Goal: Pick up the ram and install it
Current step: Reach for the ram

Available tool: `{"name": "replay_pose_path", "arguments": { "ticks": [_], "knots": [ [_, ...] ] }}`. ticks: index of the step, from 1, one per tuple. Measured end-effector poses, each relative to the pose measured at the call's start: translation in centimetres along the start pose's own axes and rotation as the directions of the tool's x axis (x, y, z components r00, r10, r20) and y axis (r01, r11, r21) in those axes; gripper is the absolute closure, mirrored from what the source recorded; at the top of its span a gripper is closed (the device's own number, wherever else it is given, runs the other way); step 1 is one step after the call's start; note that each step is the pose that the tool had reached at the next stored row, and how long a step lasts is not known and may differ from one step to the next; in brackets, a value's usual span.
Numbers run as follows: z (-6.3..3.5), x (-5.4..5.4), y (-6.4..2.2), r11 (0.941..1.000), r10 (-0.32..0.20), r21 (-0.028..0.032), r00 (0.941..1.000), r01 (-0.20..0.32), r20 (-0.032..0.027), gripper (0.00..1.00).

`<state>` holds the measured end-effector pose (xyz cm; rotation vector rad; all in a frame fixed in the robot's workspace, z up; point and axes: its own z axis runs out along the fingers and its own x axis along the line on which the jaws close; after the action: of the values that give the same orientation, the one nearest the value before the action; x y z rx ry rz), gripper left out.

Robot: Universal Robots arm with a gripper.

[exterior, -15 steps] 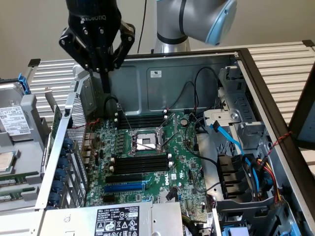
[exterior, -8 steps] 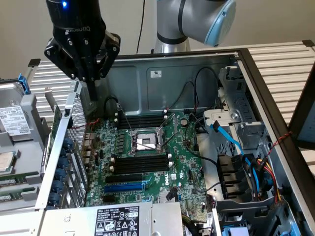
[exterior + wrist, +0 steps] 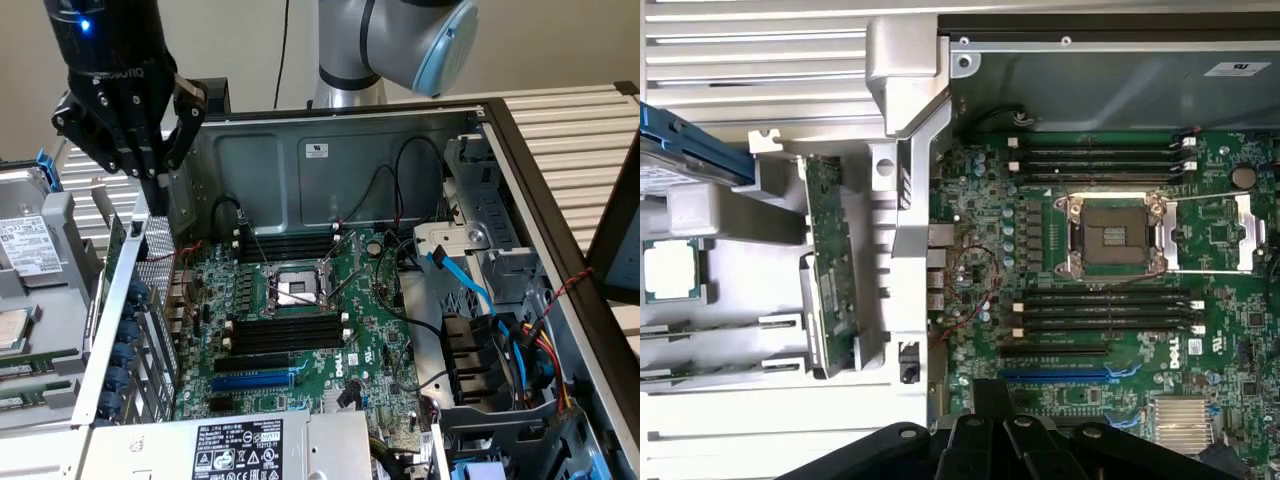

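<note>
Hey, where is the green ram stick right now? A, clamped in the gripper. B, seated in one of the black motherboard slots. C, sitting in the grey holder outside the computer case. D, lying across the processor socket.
C: the ram sits in the grey holder beside the case wall, apart from the gripper, and the black slots look empty.

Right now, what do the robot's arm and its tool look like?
The arm is silver-grey with rounded joints and a pale blue end cap. The tool is black, with linked fingers, pale lettering on its body and a small blue light above.
</note>
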<state>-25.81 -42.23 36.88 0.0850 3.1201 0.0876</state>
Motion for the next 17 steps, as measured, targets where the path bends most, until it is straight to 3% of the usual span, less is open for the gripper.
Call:
{"name": "replay_pose_path", "arguments": {
  "ticks": [13,15,17],
  "knots": [
    [0.41,5.8,-0.41,1.0,-0.006,-0.0003,1.0,0.006,-0.0006,0.88],
    [0.5,6.7,-0.46,1.0,-0.006,-0.0003,1.0,0.006,-0.0005,0.76],
    [0.55,7.6,-0.52,1.0,-0.007,-0.0003,1.0,0.007,-0.0006,0.76]
  ]
}}
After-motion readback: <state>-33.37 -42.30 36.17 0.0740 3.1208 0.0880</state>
